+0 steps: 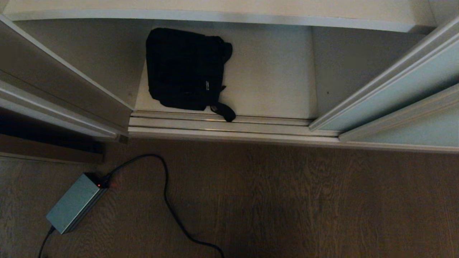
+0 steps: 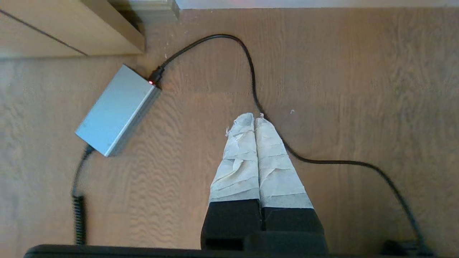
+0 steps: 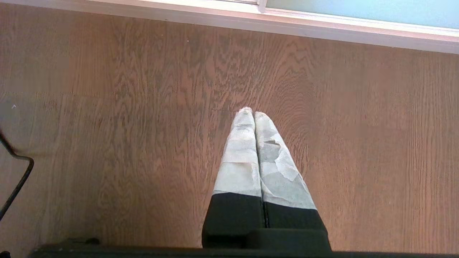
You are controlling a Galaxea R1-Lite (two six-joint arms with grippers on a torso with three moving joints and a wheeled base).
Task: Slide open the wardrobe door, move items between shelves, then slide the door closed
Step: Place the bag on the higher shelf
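— From the head view, can you read anything on that bag (image 1: 184, 68)?

— There is a small white label (image 1: 207, 85) near its front right corner, but the print is too small to make out. The bag is black and floppy, lying flat on the wardrobe's bottom shelf (image 1: 272, 71), left of the middle, with one strap end (image 1: 224, 111) spilling forward onto the floor track (image 1: 229, 125).

— And the door?

— The sliding door (image 1: 401, 86), pale blue-green glass in an off-white frame, stands to the right of the bag, pushed aside so the opening is clear. A higher shelf (image 1: 215, 14) crosses above the bag and cuts off the back of the compartment. In front of the track is brown wood-grain flooring (image 1: 304, 200), with a grey power brick (image 1: 73, 202) showing a tiny red light, and a black cable (image 1: 166, 193) looping away from it.

— Neither arm shows there?

— No. In the left wrist view the left gripper (image 2: 254, 115) hangs over the floor, its taped fingers pressed together on nothing, the same brick (image 2: 116, 109) beside it and the cable (image 2: 251, 79) running past the fingertips. A beige wooden corner (image 2: 71, 28) sits beyond the brick.

— The right one?

— The right gripper (image 3: 250, 111) is likewise clenched and empty above bare flooring, with the door's lower frame (image 3: 322, 28) and a strip of its glass ahead, partly cropped.
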